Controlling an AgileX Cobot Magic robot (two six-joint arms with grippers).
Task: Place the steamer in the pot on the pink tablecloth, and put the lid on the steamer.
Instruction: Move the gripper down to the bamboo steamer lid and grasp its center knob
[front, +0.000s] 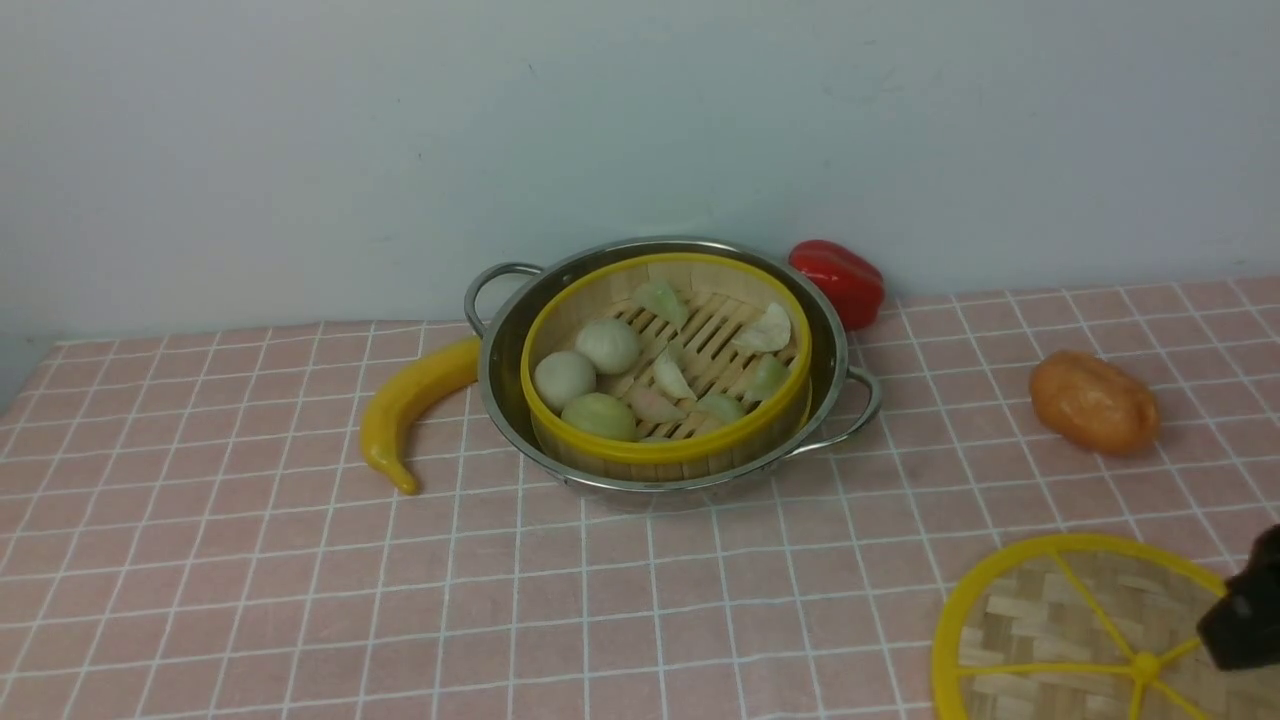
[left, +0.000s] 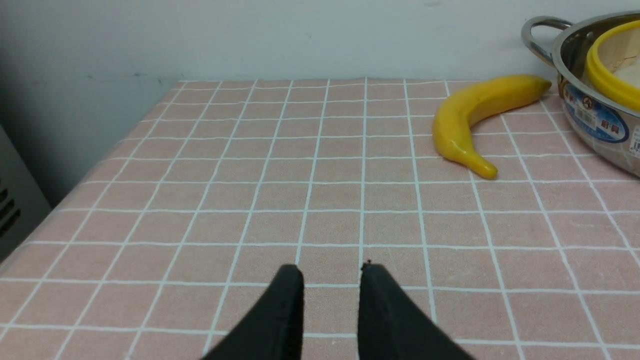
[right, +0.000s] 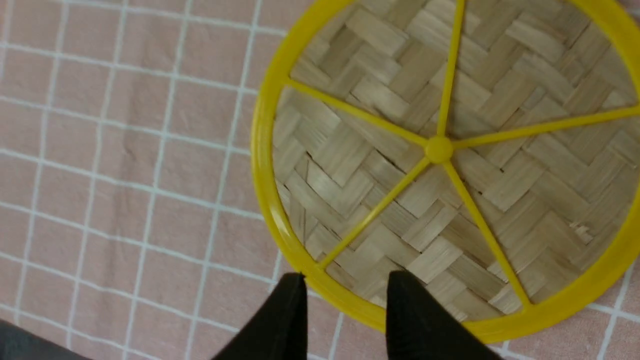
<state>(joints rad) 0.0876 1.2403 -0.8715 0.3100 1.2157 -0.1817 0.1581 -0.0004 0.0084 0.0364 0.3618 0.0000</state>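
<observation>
Lid (front: 1050, 620) half out of frame, partly behind right end effector (right: 348, 280)

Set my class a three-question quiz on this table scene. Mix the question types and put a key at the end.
1. True or false: the round bamboo steamer with the yellow rim sits inside the wide shiny steel pot.
2. Where does the flat woven-bamboo lid with yellow spokes lie? A on the steamer; B on the pink gridded tablecloth; C under the pot.
3. Fill in: the long yellow fruit beside the pot is a ____.
Key: 1 true; 2 B; 3 banana.
</observation>
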